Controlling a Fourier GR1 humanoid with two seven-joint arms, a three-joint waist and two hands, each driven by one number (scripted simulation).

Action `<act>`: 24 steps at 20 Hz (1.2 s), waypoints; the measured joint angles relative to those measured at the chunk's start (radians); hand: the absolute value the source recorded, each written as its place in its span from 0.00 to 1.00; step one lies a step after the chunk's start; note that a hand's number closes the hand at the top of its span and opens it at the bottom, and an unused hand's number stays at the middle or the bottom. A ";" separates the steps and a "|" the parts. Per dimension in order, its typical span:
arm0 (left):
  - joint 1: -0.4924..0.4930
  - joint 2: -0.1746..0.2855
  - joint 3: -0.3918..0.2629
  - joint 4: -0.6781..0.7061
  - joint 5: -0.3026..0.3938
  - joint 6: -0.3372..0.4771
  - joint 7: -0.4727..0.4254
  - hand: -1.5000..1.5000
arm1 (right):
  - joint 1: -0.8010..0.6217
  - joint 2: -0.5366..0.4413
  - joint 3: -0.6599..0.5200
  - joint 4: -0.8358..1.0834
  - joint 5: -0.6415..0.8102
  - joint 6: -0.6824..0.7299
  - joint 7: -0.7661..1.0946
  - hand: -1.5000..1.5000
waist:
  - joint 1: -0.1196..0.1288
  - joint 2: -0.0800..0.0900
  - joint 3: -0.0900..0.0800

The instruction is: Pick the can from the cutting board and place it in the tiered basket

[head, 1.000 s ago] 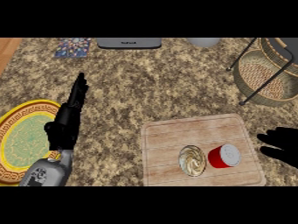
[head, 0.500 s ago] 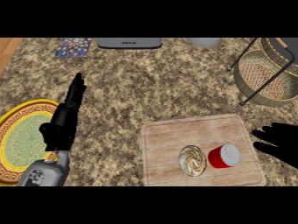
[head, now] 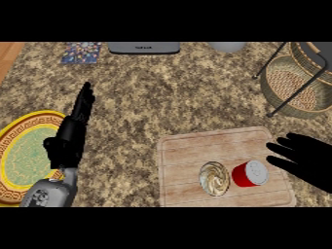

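Note:
A red can (head: 249,173) with a pale lid lies on the wooden cutting board (head: 197,151), right beside a round metallic object (head: 213,177). My right hand (head: 313,162) hovers at the board's right edge, fingers spread toward the can, open, a short gap from it. The tiered basket (head: 300,82), woven with a dark wire frame, stands at the upper right. My left hand (head: 72,132) rests open at the left, fingers straight and pointing up the counter.
A yellow-rimmed green plate (head: 7,160) lies at the far left, partly under my left forearm. A dark device (head: 144,47), a patterned tile (head: 81,52) and a grey bowl (head: 227,46) line the back edge. The speckled counter (head: 168,97) spreads between.
My right hand has shifted a little up and in toward the can, its fingers now over the board's right edge. The left hand and the can have not moved.

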 measured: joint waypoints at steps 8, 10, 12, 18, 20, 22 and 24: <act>-0.021 -0.037 0.015 0.024 -0.033 -0.009 -0.001 0.50 | -0.057 0.049 0.027 0.156 0.095 -0.044 -0.042 0.00 | 0.002 0.000 0.000; -0.012 -0.041 0.023 0.035 -0.038 -0.016 -0.019 0.50 | -0.047 0.062 0.033 0.169 0.111 -0.047 -0.047 0.00 | 0.000 0.000 -0.001; -0.014 -0.057 0.014 0.029 -0.053 -0.008 -0.007 0.50 | -0.052 0.075 0.049 0.208 0.133 -0.066 -0.066 0.00 | 0.001 0.000 0.000; -0.008 -0.067 0.023 -0.010 -0.071 -0.018 0.027 0.50 | -0.024 0.089 0.060 0.247 0.167 -0.110 -0.133 0.00 | -0.001 0.000 0.000; 0.007 -0.066 0.027 -0.015 -0.074 -0.028 0.018 0.50 | -0.017 0.100 0.064 0.221 0.165 -0.096 -0.120 0.00 | -0.001 -0.001 -0.001; 0.003 -0.072 0.031 -0.010 -0.082 -0.030 0.017 0.50 | -0.032 0.110 0.071 0.247 0.177 -0.100 -0.125 0.00 | -0.001 0.000 -0.001; 0.017 -0.071 0.032 -0.034 -0.082 -0.040 0.024 0.50 | -0.047 0.121 0.079 0.250 0.179 -0.087 -0.114 0.00 | 0.001 -0.001 -0.001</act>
